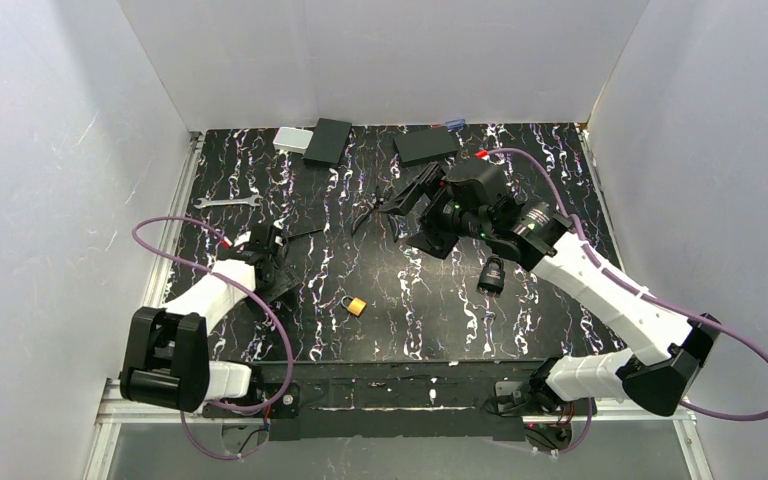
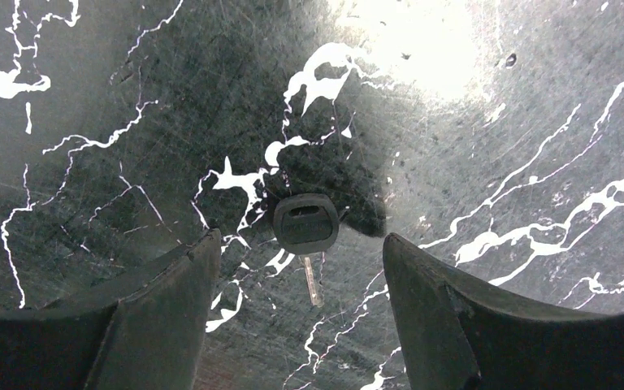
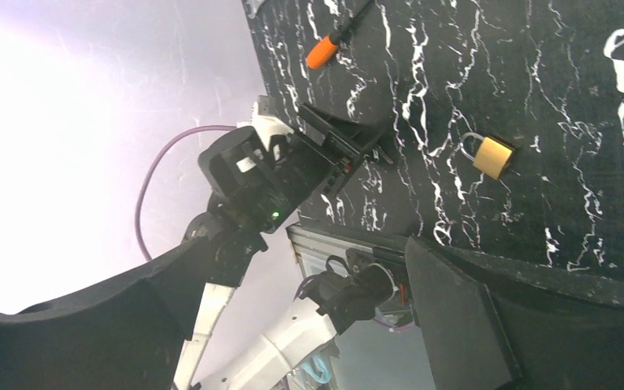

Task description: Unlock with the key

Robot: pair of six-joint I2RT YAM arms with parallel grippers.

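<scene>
A key with a black plastic head point(image 2: 306, 223) and a short metal blade lies flat on the black marbled table point(image 2: 496, 122). My left gripper point(image 2: 301, 253) hangs just over it, open, one finger on each side and neither touching it. From above, the left gripper point(image 1: 276, 256) hides the key. The brass padlock point(image 1: 356, 306) with its steel shackle lies to the right of it, also seen as the padlock point(image 3: 492, 156) in the right wrist view. My right gripper point(image 1: 407, 192) is raised over the middle back of the table, open and empty, the same right gripper point(image 3: 309, 252) tilted toward the left arm.
A wrench point(image 1: 228, 202) lies at the back left. Two black boxes point(image 1: 328, 140) point(image 1: 426, 145) and a silver box point(image 1: 292, 139) sit along the back edge. A black padlock point(image 1: 492, 275) stands under the right arm. An orange-handled screwdriver point(image 3: 322, 53) lies near the wall.
</scene>
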